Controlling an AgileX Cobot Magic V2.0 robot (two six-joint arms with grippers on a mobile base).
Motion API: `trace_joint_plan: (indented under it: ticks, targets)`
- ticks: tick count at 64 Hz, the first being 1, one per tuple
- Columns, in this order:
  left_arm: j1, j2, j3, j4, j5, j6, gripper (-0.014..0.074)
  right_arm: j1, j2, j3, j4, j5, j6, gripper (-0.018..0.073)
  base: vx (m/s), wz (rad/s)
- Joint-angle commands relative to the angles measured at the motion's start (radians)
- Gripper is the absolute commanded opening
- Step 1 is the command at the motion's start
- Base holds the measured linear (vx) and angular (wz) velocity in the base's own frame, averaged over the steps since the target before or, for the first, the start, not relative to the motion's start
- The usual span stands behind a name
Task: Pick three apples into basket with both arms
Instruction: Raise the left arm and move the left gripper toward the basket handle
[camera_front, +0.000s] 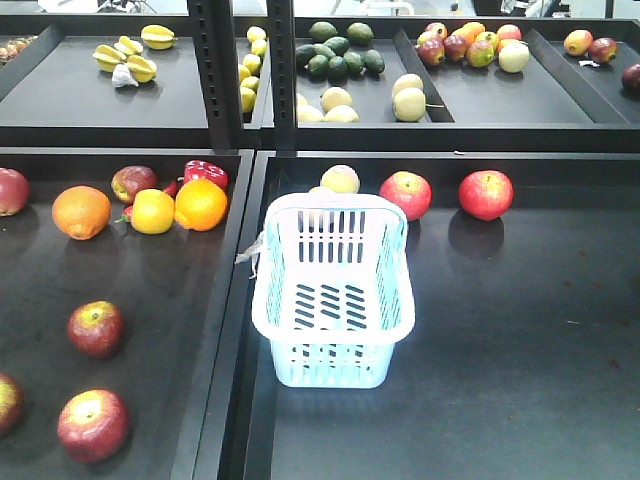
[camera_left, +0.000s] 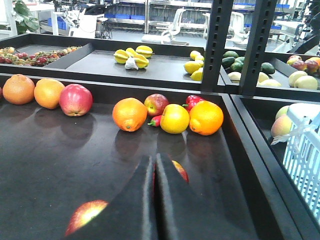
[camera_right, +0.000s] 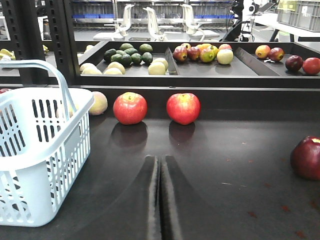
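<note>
The light blue basket (camera_front: 333, 290) stands in the right tray with nothing in it; it also shows in the right wrist view (camera_right: 35, 150) and the left wrist view (camera_left: 305, 150). Three dark red apples lie in the front of the left tray: one (camera_front: 95, 328), one (camera_front: 92, 425), and one cut by the left edge (camera_front: 5, 400). My left gripper (camera_left: 154, 159) is shut and empty, low over that tray, partly hiding two apples (camera_left: 85, 215) (camera_left: 181, 171). My right gripper (camera_right: 160, 159) is shut and empty, right of the basket. Neither arm shows in the front view.
Two brighter red apples (camera_front: 405, 193) (camera_front: 485, 193) and a pale fruit (camera_front: 340, 178) lie behind the basket. Another dark apple (camera_right: 306, 157) lies at the right. Oranges (camera_front: 200, 203), a lemon and a red pepper sit at the left tray's back. Black uprights (camera_front: 215, 70) and raised tray rims divide the shelves.
</note>
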Motion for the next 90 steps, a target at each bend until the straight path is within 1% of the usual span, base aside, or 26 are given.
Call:
trace_joint_plan:
  ticks: [1,62,65,68,71,74,78,81,83,87,90]
  targets:
    - [-0.006,-0.015,0.023,-0.009,-0.070,-0.003,-0.0006,-0.008,-0.010,0.014,-0.011,-0.073,-0.009,-0.0004,0.01,0.01]
    - [-0.006,-0.015,0.023,-0.015,-0.070,-0.009,-0.0006,-0.008,-0.010,0.014,-0.011,-0.072,-0.009,-0.0004,0.00,0.00]
    - [-0.006,-0.015,0.021,-0.052,-0.071,-0.041,-0.0006,-0.008,-0.010,0.014,-0.011,-0.072,-0.009,-0.0004,0.00,0.00]
    - [-0.006,-0.015,0.022,-0.123,-0.072,-0.098,-0.0006,-0.008,-0.010,0.014,-0.011,-0.072,-0.009,-0.0004,0.00,0.00]
    - [-0.006,-0.015,0.022,-0.212,-0.072,-0.166,-0.0006,-0.008,-0.010,0.014,-0.011,-0.072,-0.009,-0.0004,0.00,0.00]
    - [-0.006,-0.015,0.022,-0.319,-0.074,-0.241,-0.0006,-0.008,-0.010,0.014,-0.011,-0.072,-0.009,-0.0004,0.00,0.00]
    - [-0.006,-0.015,0.022,-0.420,-0.074,-0.302,-0.0006,-0.008,-0.010,0.014,-0.011,-0.072,-0.009,-0.0004,0.00,0.00]
    - [-0.006,-0.015,0.022,-0.482,-0.078,-0.330,-0.0006,-0.008,-0.010,0.014,-0.011,-0.072,-0.009,-0.0004,0.00,0.00]
    - [-0.006,-0.015,0.022,-0.504,-0.085,-0.337,-0.0006,-0.008,-0.010,0.014,-0.011,-0.072,-0.009,-0.0004,0.00,0.00]
    - [-0.006,-0.015,0.022,-0.554,-0.125,-0.350,-0.0006,-0.008,-0.010,0.014,-0.011,-0.072,-0.009,-0.0004,0.00,0.00]
    - [-0.006,-0.015,0.013,-0.617,-0.150,-0.375,-0.0006,-0.008,-0.010,0.014,-0.011,-0.072,-0.009,-0.0004,0.00,0.00]
